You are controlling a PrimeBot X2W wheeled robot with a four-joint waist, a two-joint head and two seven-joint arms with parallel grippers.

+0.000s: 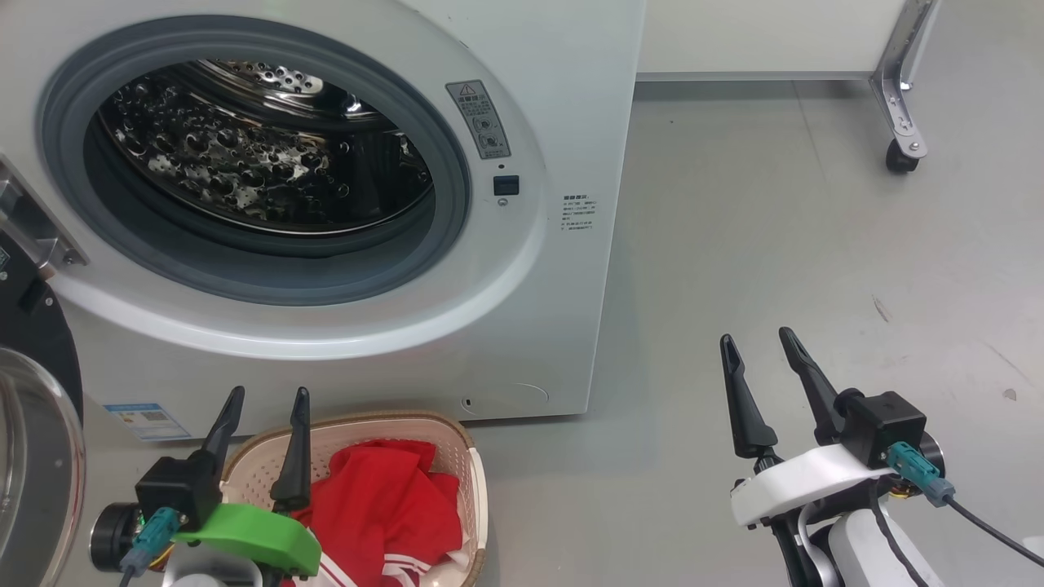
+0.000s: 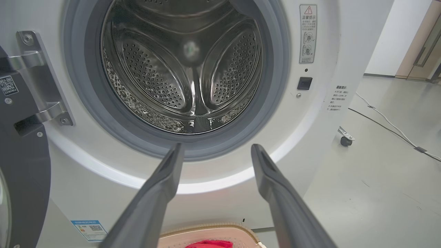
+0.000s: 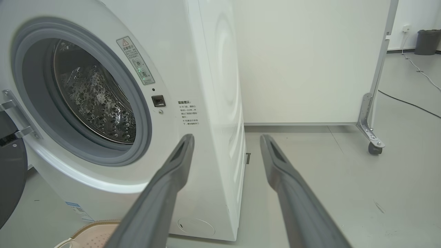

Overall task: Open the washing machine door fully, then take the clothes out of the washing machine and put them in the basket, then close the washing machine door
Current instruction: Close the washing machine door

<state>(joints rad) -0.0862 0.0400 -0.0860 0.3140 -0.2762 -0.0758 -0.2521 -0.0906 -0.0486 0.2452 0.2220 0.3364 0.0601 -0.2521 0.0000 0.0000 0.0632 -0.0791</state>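
Head view: clothes [image 1: 383,497], red fabric with white striped trim, heaped in basket [image 1: 469,444]; perforated cream basket stands directly before washing machine [image 1: 571,81].
Left wrist view adds drum [image 2: 155,75] depth: perforated steel, raised ribs, grey rubber gasket [image 2: 272,86].
Right wrist view adds machine's side panel, white partition [image 3: 303,62] on caster, grey bin [image 3: 427,41].
Washing machine door [image 1: 37,342] hangs open at machine's left, rim glossy black.
Left gripper [image 1: 271,393] above basket, fingers spread, empty.
Right gripper [image 1: 755,336] right of machine, spread, empty.
Floor [image 1: 775,228] smooth grey.
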